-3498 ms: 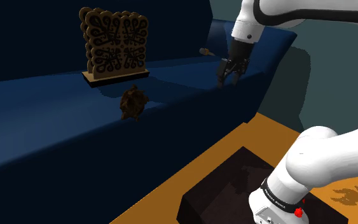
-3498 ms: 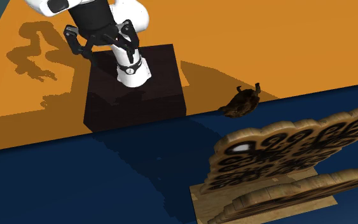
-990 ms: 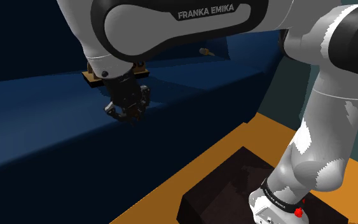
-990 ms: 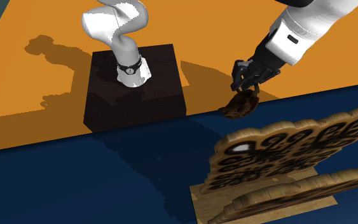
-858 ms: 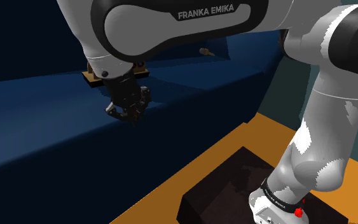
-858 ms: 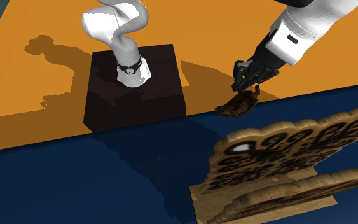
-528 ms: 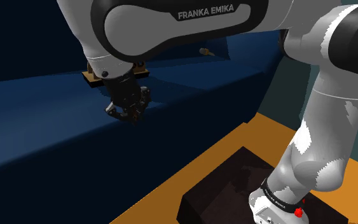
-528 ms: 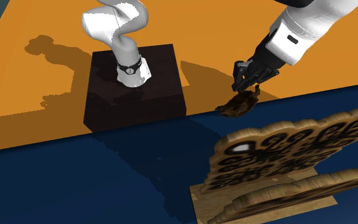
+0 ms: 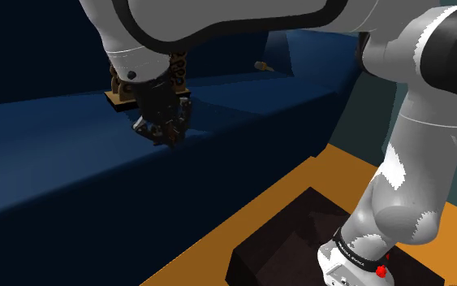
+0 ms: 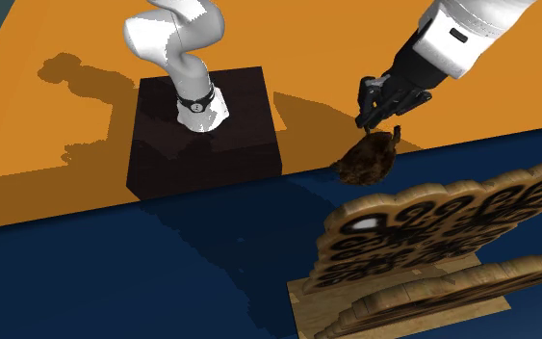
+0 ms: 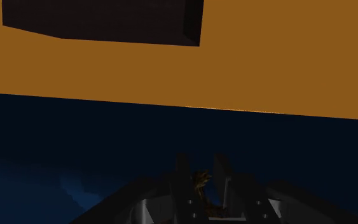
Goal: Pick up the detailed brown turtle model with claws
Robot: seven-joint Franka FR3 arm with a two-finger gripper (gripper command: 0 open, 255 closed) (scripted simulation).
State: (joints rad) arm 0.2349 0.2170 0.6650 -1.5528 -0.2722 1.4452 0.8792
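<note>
Tool [image 10: 376,123] pinching the brown turtle [image 10: 367,160] sits higher than a moment ago, looks like liftoff's underway.

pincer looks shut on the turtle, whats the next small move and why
Probably a short straight lift. The pincer clasps the brown turtle between its fingers, yet the turtle hangs low by the blue seat edge, so raising it should clear that.
</note>
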